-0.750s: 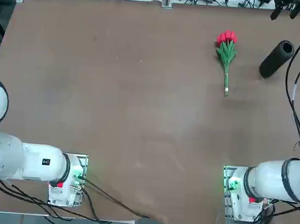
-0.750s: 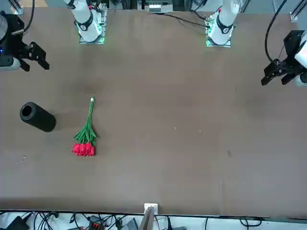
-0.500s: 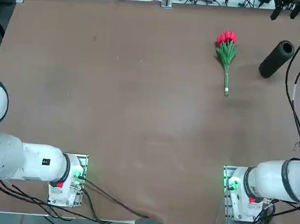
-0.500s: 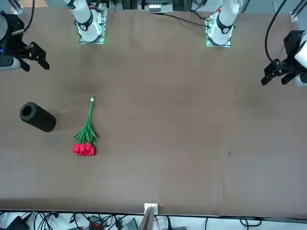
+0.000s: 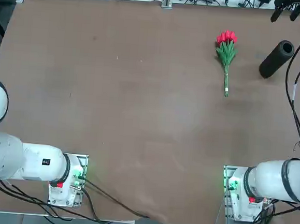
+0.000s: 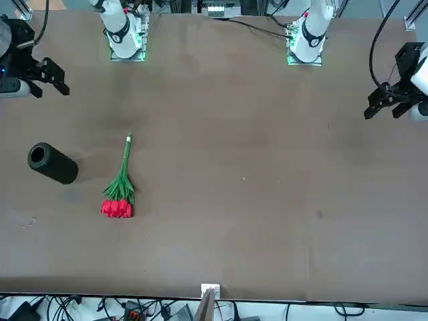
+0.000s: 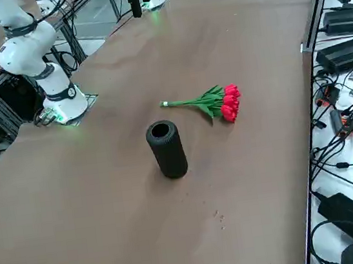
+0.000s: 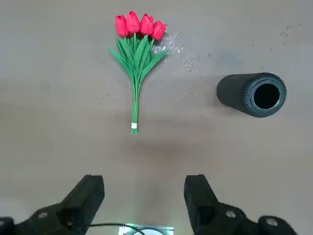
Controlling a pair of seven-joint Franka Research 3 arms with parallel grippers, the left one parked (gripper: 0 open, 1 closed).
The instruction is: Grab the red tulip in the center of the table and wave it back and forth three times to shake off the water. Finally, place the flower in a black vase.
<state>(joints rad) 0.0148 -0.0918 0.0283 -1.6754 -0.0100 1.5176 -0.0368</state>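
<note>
Stem of the red tulip (image 8: 134,105), just beside the black vase (image 8: 251,94), looks light and bendy; your right gripper (image 8: 142,196), empty and spread wide, should pinch it mid-length.

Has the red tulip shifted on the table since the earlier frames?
No. The red tulip lies in the same spot, equally far from the black vase standing beside it.

You are looking at the red tulip (image 5: 226,51) lying flat on the table (image 5: 129,105), near the black vase (image 5: 276,59) standing upright.
</note>
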